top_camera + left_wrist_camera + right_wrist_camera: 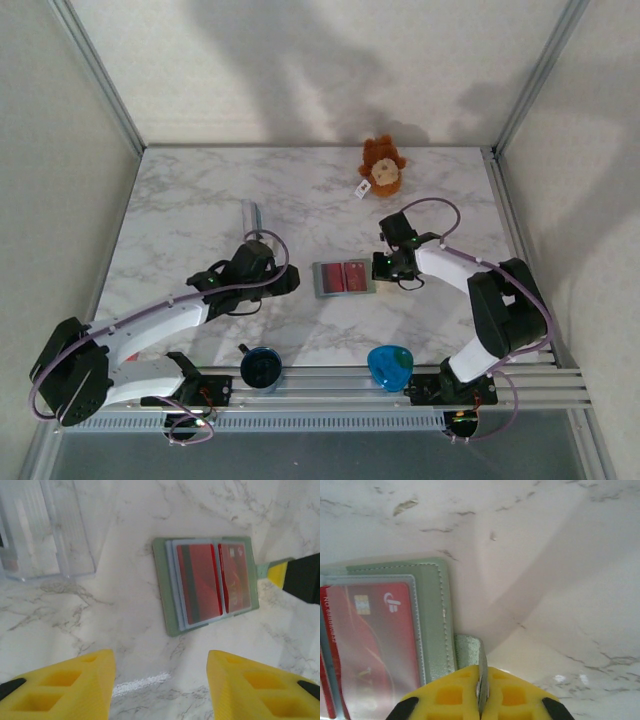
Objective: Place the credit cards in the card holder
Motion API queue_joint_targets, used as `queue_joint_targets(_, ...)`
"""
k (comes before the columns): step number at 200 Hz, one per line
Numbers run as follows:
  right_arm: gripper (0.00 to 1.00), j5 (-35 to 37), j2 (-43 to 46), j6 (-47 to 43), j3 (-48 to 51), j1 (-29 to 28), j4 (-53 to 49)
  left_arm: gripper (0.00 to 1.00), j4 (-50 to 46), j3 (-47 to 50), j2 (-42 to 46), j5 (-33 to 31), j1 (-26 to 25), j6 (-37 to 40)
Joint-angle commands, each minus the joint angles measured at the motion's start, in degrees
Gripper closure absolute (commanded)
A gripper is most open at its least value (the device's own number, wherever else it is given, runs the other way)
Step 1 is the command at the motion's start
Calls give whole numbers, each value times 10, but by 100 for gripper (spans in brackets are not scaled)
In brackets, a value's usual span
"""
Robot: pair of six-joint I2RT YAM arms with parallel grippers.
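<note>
The card holder (344,277) lay flat and open on the marble table (200,220), about mid-table, with a grey-green border showing round a blue-grey inside. Both credit cards (200,580) sat in it side by side, one on each half. They were red with white and yellow marks, and they looked tucked under clear pockets. One card showed a small chip (362,601). A little grey-green tab (467,650) stuck out from the holder's right edge.

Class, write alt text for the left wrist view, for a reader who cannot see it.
An open grey-green card holder lies flat on a marble table, two red credit cards side by side on its inner side. The right hand grips a tab at its right edge; a clear plastic stand sits upper left, and the left hand is open below.
</note>
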State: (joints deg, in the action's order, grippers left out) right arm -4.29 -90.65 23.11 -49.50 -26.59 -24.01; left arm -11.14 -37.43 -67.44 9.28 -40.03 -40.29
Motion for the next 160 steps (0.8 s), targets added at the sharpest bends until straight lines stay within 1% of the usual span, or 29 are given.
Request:
queue_joint_targets(1,100,-38,-10,-12,-3,-19,18,49,32,6,-14,32,2,-4)
queue_joint_targets(21,100,-73,-15,-6,-9,-36,23,48,47,8,-28,35,2,-6)
queue_joint_targets(50,100,-109,-6,21,2,-59,35,49,50,1,-75,33,2,0)
queue_joint_targets(76,100,-112,15,21,8,-59,8,49,72,20,-100,39,2,-4)
queue_joint_targets(97,100,-126,31,21,21,-58,-1,49,77,18,-123,51,0,-6)
queue_joint_targets(131,100,-116,44,14,33,-57,-15,49,88,19,-149,29,0,-8)
queue_joint_targets(160,100,-117,43,7,38,-50,-13,48,102,12,-187,49,1,-6)
